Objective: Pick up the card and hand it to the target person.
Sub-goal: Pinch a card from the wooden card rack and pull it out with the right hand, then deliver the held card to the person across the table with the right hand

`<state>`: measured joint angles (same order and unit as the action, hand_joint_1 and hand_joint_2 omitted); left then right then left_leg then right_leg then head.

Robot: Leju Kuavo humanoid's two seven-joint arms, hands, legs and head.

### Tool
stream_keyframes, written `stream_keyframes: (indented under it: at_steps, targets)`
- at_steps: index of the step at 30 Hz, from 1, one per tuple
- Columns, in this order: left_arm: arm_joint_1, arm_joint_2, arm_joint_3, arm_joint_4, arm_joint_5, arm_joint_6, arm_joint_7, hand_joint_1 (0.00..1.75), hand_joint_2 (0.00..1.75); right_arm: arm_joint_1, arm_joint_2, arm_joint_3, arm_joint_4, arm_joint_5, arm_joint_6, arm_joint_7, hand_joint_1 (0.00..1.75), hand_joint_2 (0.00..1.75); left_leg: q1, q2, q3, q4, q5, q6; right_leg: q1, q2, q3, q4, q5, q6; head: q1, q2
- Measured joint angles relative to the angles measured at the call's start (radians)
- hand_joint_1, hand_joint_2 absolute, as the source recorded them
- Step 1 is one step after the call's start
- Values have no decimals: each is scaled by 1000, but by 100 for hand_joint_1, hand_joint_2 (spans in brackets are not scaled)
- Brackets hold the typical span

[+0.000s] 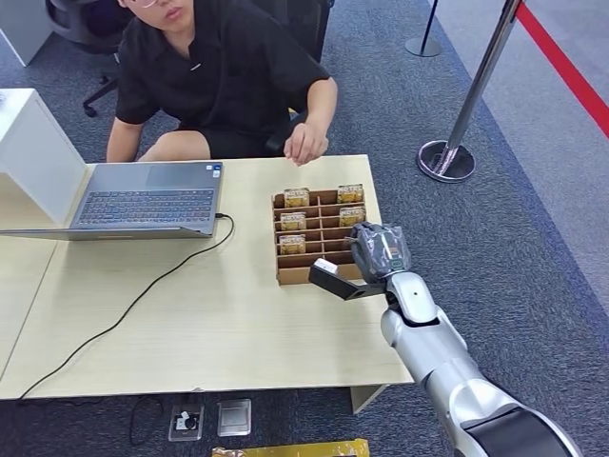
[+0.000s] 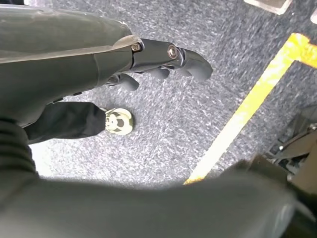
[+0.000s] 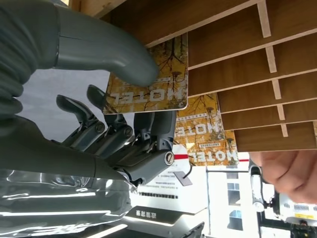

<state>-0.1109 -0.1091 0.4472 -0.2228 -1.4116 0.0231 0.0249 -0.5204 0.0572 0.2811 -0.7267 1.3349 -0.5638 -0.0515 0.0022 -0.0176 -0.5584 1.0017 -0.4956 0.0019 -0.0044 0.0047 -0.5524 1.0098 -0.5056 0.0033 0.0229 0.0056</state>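
A wooden slotted rack (image 1: 287,271) stands on the table in front of a seated person (image 1: 215,76) and holds several yellow HOTEL cards (image 1: 296,197). My right hand (image 1: 379,252) is at the rack's near right corner. The right wrist view shows its thumb (image 3: 123,57) pressing on the face of one yellow card (image 3: 164,89), with the dark fingers (image 3: 112,134) behind it, so the card is pinched at the rack (image 3: 242,59). More cards (image 3: 205,131) stand in the slots beyond. My left hand (image 2: 112,64) hangs over the carpet with its fingers extended and holds nothing.
An open laptop (image 1: 147,195) sits at the table's back left, its cable (image 1: 129,309) trailing across the tabletop. The person's hand (image 1: 305,143) rests at the far table edge, just behind the rack. A stanchion base (image 1: 446,160) stands on the carpet to the right.
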Motion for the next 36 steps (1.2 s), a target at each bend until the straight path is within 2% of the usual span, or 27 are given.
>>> stream_keyframes:
  at_steps: [5, 14, 19, 23, 27, 34, 35, 36]
  targets:
    - [0, 0, -1, 0, -4, 42, -9, 0, 175, 5, 0, -1, 0, -60, -28, -41, 169, 175, 0, 0, 0, 0, 0, 0, 0, 0, 0, 0, 0, 0, 0, 0]
    - [-14, 0, 0, 0, 0, 37, -2, 0, 175, 27, 22, -12, -103, -421, -41, -302, 169, 175, 0, 0, -1, 0, 0, 0, 0, 0, -1, 0, 0, 0, -1, 0]
    - [-30, -1, 3, 0, 0, 26, -1, 0, 175, 25, 43, -10, -211, -508, -86, -375, 169, 175, 0, 0, -1, 0, 0, 0, 0, 0, -1, 0, 0, 0, 0, 0]
    - [-35, -1, 4, 0, 0, 23, -4, 0, 175, 15, 61, -4, -273, -468, -118, -366, 169, 175, 0, 0, -1, 0, 0, 0, 0, 0, -1, 1, 0, 0, 0, 0]
    - [-35, -1, 4, 0, -1, 22, -6, 0, 175, -5, 80, -6, -299, -345, -125, -337, 169, 175, 0, 0, -1, 0, 0, 0, 0, 0, -1, 1, 0, 0, 0, 0]
    - [-37, -3, 4, 0, -9, 16, -5, 0, 175, -20, 123, -63, -301, -204, -125, -358, 175, 175, 0, 0, -1, 0, 0, 0, 0, 0, -1, 1, 0, 0, -1, 0]
    - [-38, -3, 3, 0, -13, 14, -5, 0, 175, -20, 128, -73, -301, -191, -125, -360, 134, 175, 0, 0, -1, 0, 0, 0, 0, 0, -1, 1, 0, 0, 0, 0]
    - [-39, -3, 3, 0, -16, 14, -4, 0, 131, -20, 133, -82, -301, -180, -125, -361, 90, 175, 0, 0, -1, 0, 0, 0, 0, 0, -1, 1, 0, 0, 0, 0]
